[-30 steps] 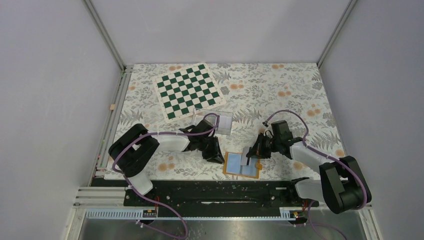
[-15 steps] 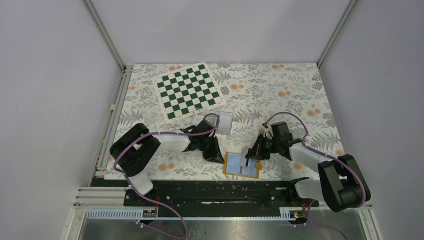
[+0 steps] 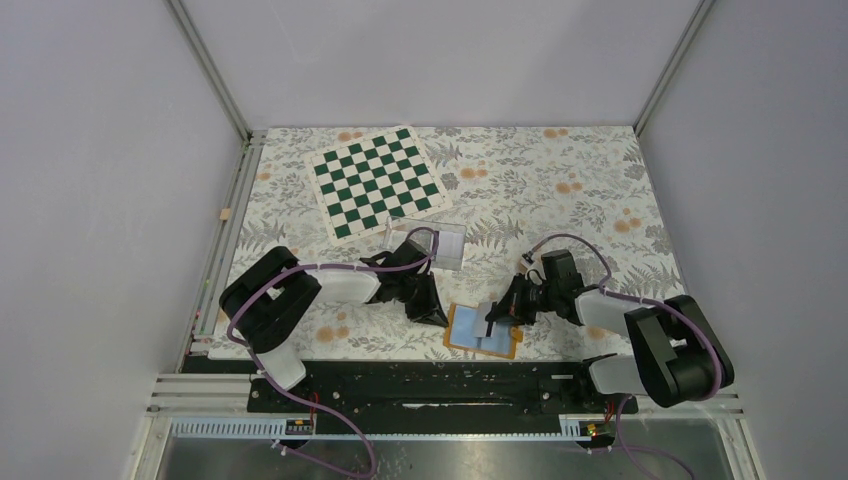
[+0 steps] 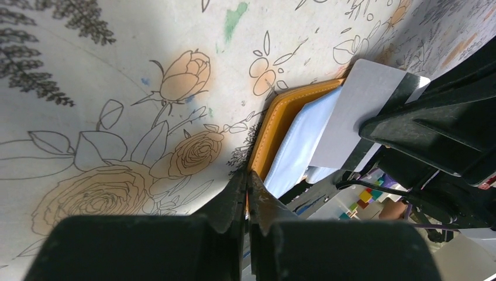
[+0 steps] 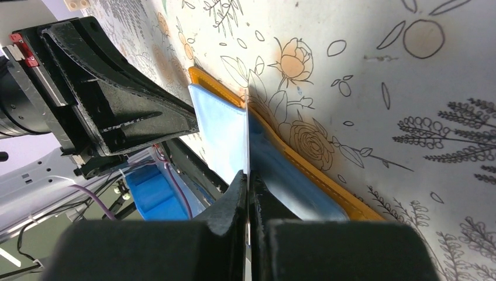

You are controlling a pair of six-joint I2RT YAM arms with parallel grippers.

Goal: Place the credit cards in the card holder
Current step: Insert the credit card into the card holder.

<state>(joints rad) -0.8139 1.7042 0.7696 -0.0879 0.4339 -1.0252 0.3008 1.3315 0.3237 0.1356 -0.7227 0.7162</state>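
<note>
The card holder lies open on the flowered table near the front edge, orange outside and light blue inside. My left gripper is shut on its left orange rim, the tips pinching the leather. A pale grey credit card hangs tilted over the blue lining, and my right gripper is shut on it. In the right wrist view the card shows edge-on between the tips, its lower edge down at the blue pocket.
A green and white chessboard lies at the back left. A clear plastic box stands just behind the left arm. A small tan block sits by the left rail. The black base rail runs right in front of the holder.
My left gripper has closed on the card holder's left rim. The right gripper has barely moved with the card, still over the open holder.
</note>
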